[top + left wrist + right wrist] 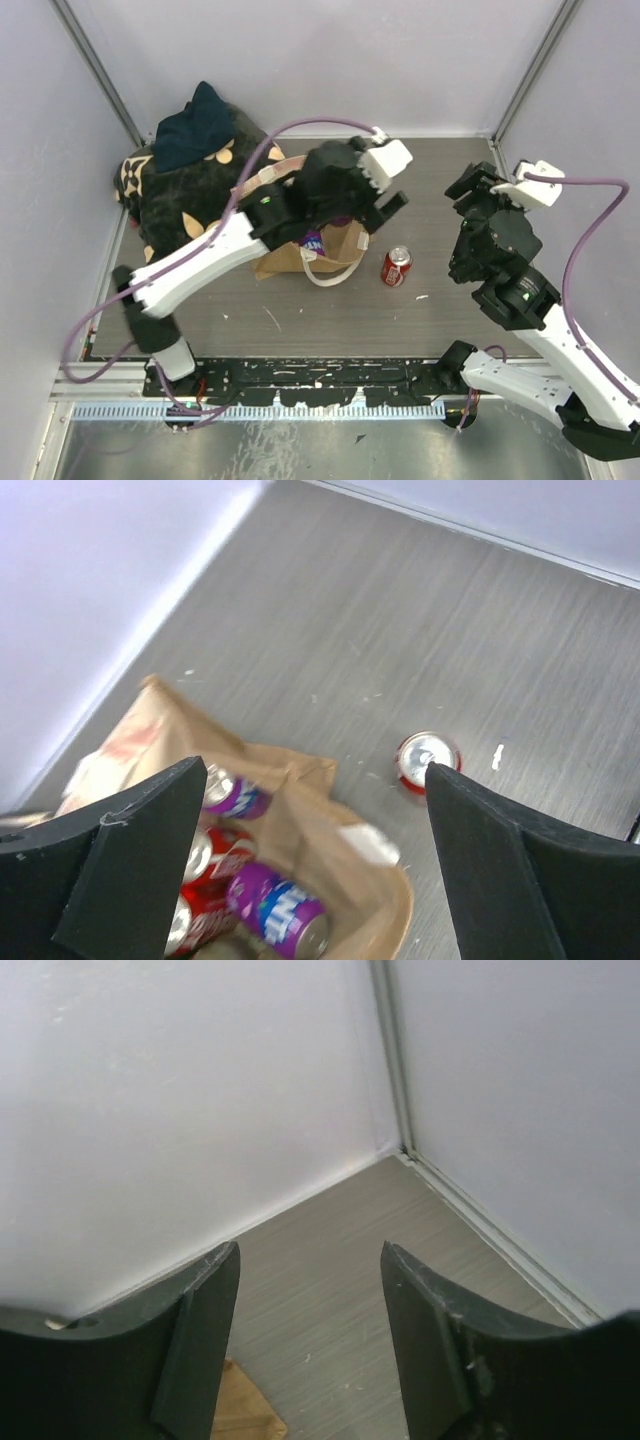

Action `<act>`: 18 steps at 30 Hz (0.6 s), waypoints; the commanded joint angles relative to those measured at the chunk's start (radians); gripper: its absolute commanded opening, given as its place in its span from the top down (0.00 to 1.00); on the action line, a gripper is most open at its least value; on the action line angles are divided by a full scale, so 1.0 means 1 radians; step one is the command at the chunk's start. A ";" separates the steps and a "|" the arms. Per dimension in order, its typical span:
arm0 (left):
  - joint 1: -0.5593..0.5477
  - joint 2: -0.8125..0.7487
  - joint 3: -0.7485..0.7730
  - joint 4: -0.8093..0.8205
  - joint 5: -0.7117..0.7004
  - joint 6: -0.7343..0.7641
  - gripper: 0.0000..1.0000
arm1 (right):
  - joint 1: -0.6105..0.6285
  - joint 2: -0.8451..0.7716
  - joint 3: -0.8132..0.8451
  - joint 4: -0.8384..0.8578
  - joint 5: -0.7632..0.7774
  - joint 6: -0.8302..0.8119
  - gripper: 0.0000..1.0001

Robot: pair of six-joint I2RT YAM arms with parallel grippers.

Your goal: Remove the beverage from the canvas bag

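Observation:
The tan canvas bag (338,248) lies on the table's middle with its mouth open and a cream handle loop at its front. In the left wrist view the bag (340,820) holds several cans: purple cans (280,905) and red cans (215,858). One red can (396,266) stands upright on the table just right of the bag; it also shows in the left wrist view (428,760). My left gripper (368,222) (313,768) hovers above the bag's mouth, open and empty. My right gripper (472,188) (310,1252) is open and empty, raised at the right, facing the back corner.
A black cushion-like bundle with beige flower prints (185,200) sits at the back left, a dark blue cloth (195,125) on top. White walls enclose the table on the left, back and right. A tan corner (245,1412) shows low in the right wrist view.

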 commanded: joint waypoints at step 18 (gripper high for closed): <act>0.059 -0.679 -0.800 0.176 -0.668 -0.339 0.14 | 0.004 0.520 0.098 -0.180 -0.947 0.142 0.69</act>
